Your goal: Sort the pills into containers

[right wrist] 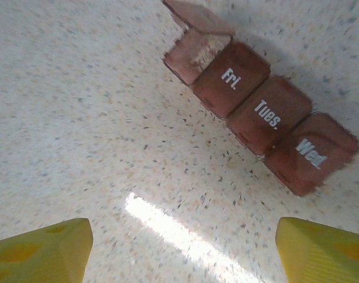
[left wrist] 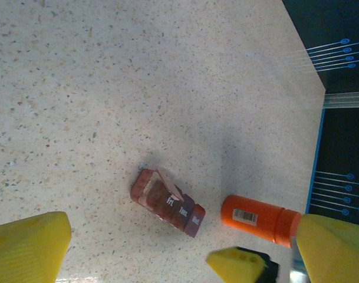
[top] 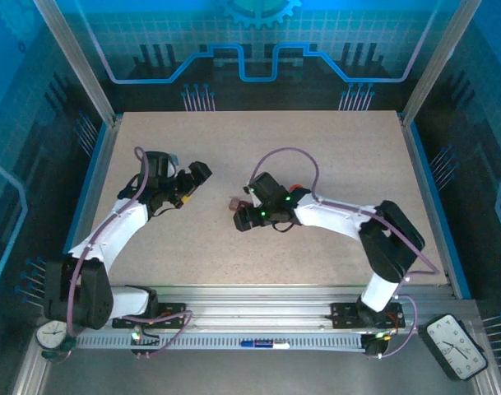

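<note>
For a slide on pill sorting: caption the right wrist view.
Open right gripper facing a reddish-brown pill organizer on the speckled table: end lid raised, Fri., Tues., Wed. lids shut.

Flat reddish-brown containers (right wrist: 259, 112), one end open

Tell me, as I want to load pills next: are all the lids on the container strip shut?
No: on the container strip, the end compartment beside the Fri. compartment has its lid up.
</note>
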### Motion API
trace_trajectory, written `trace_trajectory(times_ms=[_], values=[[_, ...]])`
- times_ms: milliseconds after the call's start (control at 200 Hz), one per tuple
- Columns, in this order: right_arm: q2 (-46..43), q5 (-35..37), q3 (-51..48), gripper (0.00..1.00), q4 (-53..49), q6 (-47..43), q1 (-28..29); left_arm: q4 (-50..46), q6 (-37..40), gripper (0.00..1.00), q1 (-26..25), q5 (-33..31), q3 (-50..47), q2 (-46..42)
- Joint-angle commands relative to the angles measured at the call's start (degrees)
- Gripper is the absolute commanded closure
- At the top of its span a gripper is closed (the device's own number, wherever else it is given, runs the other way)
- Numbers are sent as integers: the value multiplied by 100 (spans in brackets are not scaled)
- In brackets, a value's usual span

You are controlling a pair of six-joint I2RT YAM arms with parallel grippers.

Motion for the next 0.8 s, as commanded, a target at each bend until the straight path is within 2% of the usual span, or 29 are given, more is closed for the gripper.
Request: trace_trajectory(times_ms=[0, 160, 240, 485, 630, 795], values=[[-629, 268, 414, 17, -802, -275, -220, 315, 203, 1, 33, 240, -120, -1], [-883, 518, 940, 12, -1757, -552, -784, 439, 303, 1, 31, 260, -155, -45], [-785, 766, 1229, 0, -2171, -637, -1083, 409, 440, 1, 30, 198, -143, -123], [-53, 1165, 2025, 0, -2983, -1157, -1644, 227, 1015, 1, 30, 117, 23, -243], [164, 971, 2089, 0, -3028, -1309, -1810, 150, 1225, 1, 31, 92, 123, -226], [429, 815, 2102, 12, -3059, -1394, -1867, 107, 1317, 1, 31, 110, 155, -226]])
